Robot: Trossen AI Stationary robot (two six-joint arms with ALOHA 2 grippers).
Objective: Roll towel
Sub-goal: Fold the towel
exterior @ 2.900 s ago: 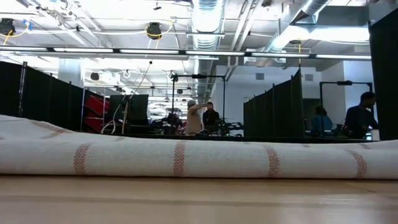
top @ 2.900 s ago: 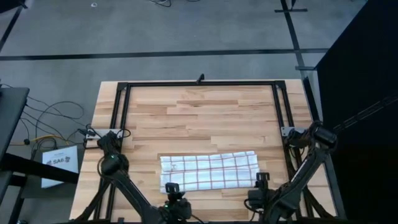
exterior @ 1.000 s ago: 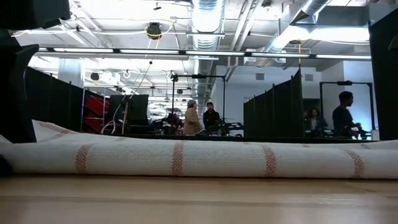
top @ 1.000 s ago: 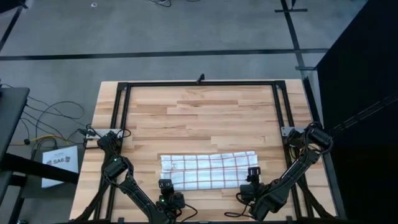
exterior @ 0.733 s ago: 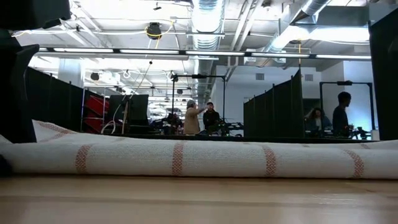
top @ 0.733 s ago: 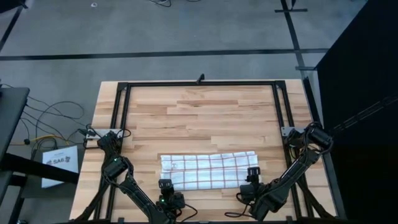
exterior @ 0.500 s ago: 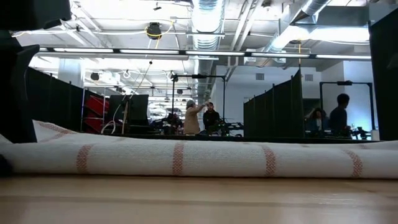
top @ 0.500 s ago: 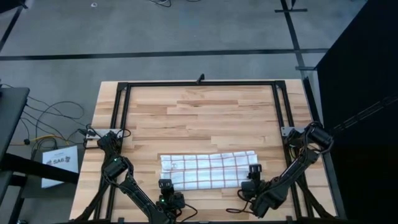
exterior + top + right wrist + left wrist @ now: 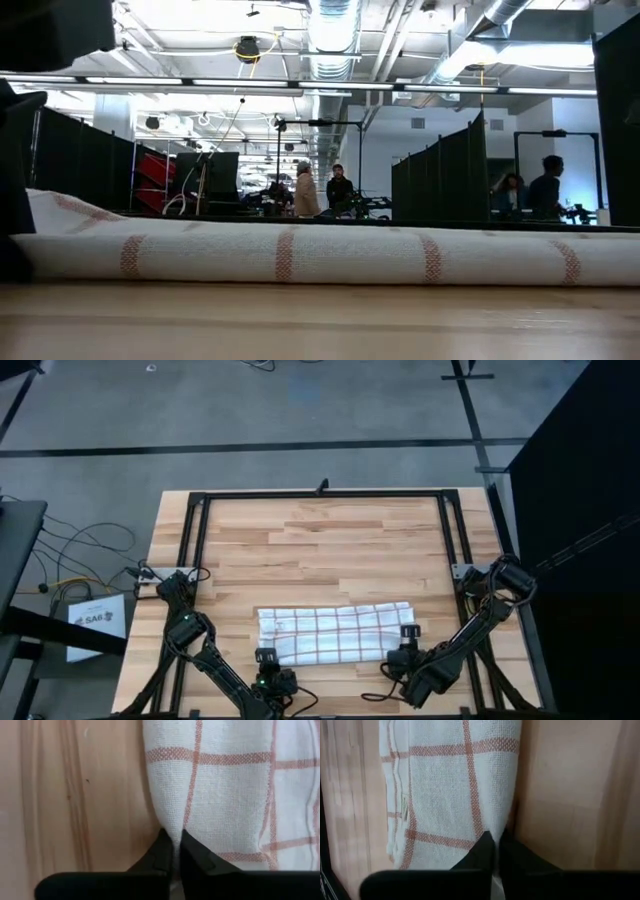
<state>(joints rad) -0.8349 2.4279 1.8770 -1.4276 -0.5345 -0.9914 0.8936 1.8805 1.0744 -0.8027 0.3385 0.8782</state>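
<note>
Towel [image 9: 335, 635] lay across the near half of the wooden table [image 9: 330, 540], a long band running left to right. At its near edge both arms were at work. The left gripper [image 9: 494, 840] sat at the near left corner with its two dark fingers drawn almost together, a thin fold of the cloth's edge pinched between the tips. The right gripper [image 9: 174, 839] sat at the near right corner in the same way, fingers nearly closed on a small pucker of fabric.

Judging by its look, the cloth would be light, thin and limp, with no stiffness to hold a shape, so a roll would probably sag or skew unless both ends were carried evenly. The near edge, close to the two corners where the fingers stood, seemed the sensible place to hold it.

From table height the near edge [image 9: 320, 255] showed as a soft, rounded bulge rather than a flat sheet, so the roll seemed begun. The weave was coarse and white, crossed by thin reddish-brown lines in a square grid. Beyond the towel the far part of the table was bare boards inside a black frame [image 9: 325, 494].
</note>
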